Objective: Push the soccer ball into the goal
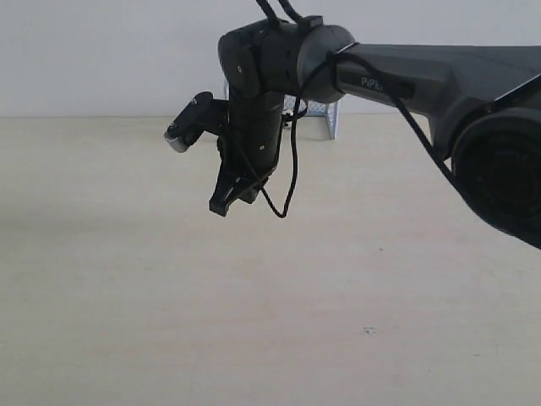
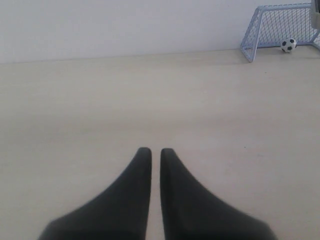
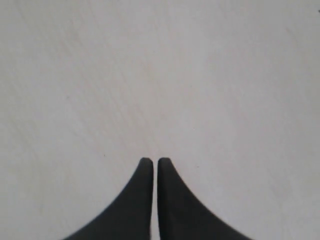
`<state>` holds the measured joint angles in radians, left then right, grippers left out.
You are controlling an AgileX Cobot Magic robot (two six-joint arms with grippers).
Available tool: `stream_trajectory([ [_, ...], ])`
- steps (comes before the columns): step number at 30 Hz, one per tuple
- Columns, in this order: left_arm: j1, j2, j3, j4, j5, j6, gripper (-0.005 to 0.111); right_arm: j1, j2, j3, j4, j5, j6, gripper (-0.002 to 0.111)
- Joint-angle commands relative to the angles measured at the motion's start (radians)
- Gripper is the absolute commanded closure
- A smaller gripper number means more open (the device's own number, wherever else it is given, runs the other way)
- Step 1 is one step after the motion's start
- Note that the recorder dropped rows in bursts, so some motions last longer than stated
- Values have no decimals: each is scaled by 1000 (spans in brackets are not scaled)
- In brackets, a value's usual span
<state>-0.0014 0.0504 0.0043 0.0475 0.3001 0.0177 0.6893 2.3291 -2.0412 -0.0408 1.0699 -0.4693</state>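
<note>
The goal (image 2: 260, 22), pale blue frame with fine mesh, stands at the far edge of the table against the wall. The soccer ball (image 2: 288, 45) rests inside its mouth, near the netting. In the exterior view only a corner of the goal (image 1: 328, 115) shows behind the right arm, and the ball is partly hidden. My right gripper (image 1: 230, 201) hangs above the table in front of the goal, pointing down, fingers together and holding nothing; its wrist view shows the same gripper (image 3: 154, 161) over bare table. My left gripper (image 2: 155, 151) is shut and empty, far from the goal.
The pale wooden table (image 1: 169, 296) stretches wide around the goal, with a white wall behind it. The dark right arm (image 1: 423, 80) reaches in from the right, with a black cable (image 1: 292, 169) looping below its wrist. The left arm is outside the exterior view.
</note>
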Motion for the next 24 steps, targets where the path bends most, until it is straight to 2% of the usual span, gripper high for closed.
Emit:
stream_trajectory([
  [1, -8, -2, -4, -7, -12, -9, 100, 3, -52, -6, 4, 33, -6, 108],
  [24, -8, -2, -4, -7, -12, -9, 100, 0, -175, -3, -18, 151, 22, 108],
])
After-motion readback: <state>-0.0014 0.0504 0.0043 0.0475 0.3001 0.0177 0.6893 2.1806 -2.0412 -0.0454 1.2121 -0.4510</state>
